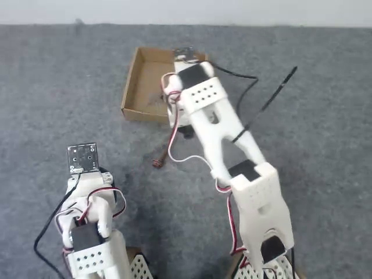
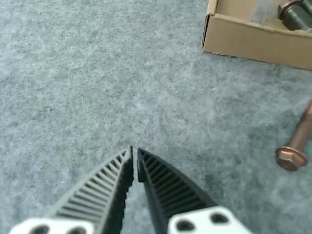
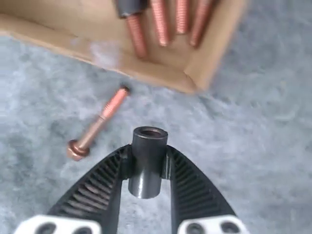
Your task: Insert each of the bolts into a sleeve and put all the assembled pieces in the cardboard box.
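Step in hand: mating the loose bolt [image 3: 97, 126] with its sleeve [image 3: 146, 168]. Right jaws pinch the dark sleeve level, bore facing the box, just outside the corner of the cardboard box [image 3: 212, 46]. Bolt lies flat on the grey surface [image 3: 263, 146] beside the box, apart from the left jaws, which are pressed together and empty. Next move, as I judge it: left jaws spread, take the bolt by its shank, carry it to the bore. Right wrist view shows threaded shanks [image 3: 161, 22] lying in the box, one sleeved; in the high view the right arm covers that corner.
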Robot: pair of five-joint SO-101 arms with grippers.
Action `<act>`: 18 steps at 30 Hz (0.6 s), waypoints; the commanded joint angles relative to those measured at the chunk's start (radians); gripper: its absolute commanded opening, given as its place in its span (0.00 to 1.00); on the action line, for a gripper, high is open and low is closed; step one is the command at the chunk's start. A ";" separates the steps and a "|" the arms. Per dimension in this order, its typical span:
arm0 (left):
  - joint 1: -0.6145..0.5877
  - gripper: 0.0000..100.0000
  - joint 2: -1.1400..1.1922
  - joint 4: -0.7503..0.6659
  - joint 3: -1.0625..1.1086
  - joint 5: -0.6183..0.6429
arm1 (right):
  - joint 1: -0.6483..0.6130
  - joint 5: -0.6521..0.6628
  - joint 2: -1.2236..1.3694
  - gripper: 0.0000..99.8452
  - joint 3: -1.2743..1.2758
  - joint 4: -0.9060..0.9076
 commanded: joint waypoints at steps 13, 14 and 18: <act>0.000 0.01 -0.014 -0.025 -0.021 -0.009 | 0.116 0.034 -0.447 0.01 0.614 -0.275; 0.000 0.01 -0.014 -0.025 -0.021 -0.009 | 0.125 0.048 -0.470 0.01 0.664 -0.308; 0.000 0.01 -0.014 -0.025 -0.021 -0.009 | 0.173 0.071 -0.550 0.01 0.830 -0.410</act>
